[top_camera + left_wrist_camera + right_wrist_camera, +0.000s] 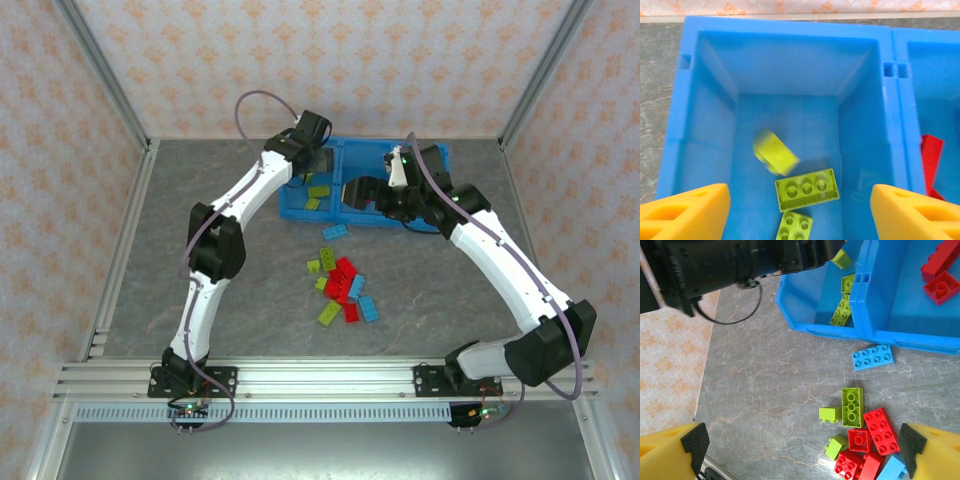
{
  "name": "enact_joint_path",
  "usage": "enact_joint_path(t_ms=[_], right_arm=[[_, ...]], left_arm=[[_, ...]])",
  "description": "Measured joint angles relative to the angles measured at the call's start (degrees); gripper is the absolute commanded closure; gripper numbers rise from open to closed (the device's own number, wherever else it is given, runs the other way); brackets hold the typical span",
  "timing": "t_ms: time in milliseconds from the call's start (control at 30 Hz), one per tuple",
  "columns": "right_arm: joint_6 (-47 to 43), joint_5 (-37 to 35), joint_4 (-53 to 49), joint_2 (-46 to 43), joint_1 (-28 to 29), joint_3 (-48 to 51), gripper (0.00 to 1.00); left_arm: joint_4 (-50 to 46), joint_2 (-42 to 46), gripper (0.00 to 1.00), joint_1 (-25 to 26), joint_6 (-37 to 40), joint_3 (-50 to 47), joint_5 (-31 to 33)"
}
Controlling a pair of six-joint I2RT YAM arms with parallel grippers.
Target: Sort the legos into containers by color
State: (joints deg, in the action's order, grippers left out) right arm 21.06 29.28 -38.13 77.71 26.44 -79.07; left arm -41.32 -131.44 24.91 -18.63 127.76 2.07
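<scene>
1. Left gripper (800,200) is hovering over the left compartment (710,125) of the blue bin (440,153), its yellow fingers (685,212) partly open and gripping nothing.
2. One yellow-green brick (776,152) is showing blurred at about eleven o'clock from the jaws' midpoint, inside that compartment and clear of both fingers. The blur suggests it is dropping.
3. Two more green bricks (806,189) are lying flat on the compartment floor, close under the jaws at six o'clock in the left wrist view.
4. Trouble is likeliest if the loose brick is landing on those bricks. It could be bouncing toward three o'clock, over the dividing wall (897,125), where a red brick (931,155) is lying.
5. Right gripper (804,445) is hanging spread wide and empty, facing the table (765,365). The unsorted pile (881,429) is sitting at four o'clock in its view, and a light blue brick (872,358) is lying at three o'clock, just beside the bin's outer wall.
6. Both arms are crowding the bin in the top view, so a careless retreat by the left one is risking a knock against the right.
</scene>
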Motion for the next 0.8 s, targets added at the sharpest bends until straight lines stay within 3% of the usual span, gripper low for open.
enact_joint_path(t_ms=[167, 400, 600, 733, 800], right_arm=[[-0.02, -2.25, -0.04, 0.57, 0.02, 0.04, 0.04], [-0.02, -12.96, -1.53, 3.91, 5.7, 0.37, 0.04], [-0.04, -20.81, 2.38, 13.88, 12.79, 1.11, 0.04], [0.33, -24.09, 6.1, 21.24, 13.51, 1.62, 0.03], [0.37, -25.05, 8.26, 24.9, 13.4, 1.6, 0.03]], left_arm=[[1.64, 13.0, 0.3, 0.0, -0.13, -10.75, -2.62], [9.03, 48.02, 0.3, 0.11, 6.08, -37.53, -7.06], [9.03, 73.07, 0.18, 0.22, 24.02, -53.59, -13.22], [5.88, 82.36, 0.0, 0.22, 37.68, -62.6, -16.33], [4.42, 85.46, 0.0, 0.22, 43.1, -67.41, -17.0]])
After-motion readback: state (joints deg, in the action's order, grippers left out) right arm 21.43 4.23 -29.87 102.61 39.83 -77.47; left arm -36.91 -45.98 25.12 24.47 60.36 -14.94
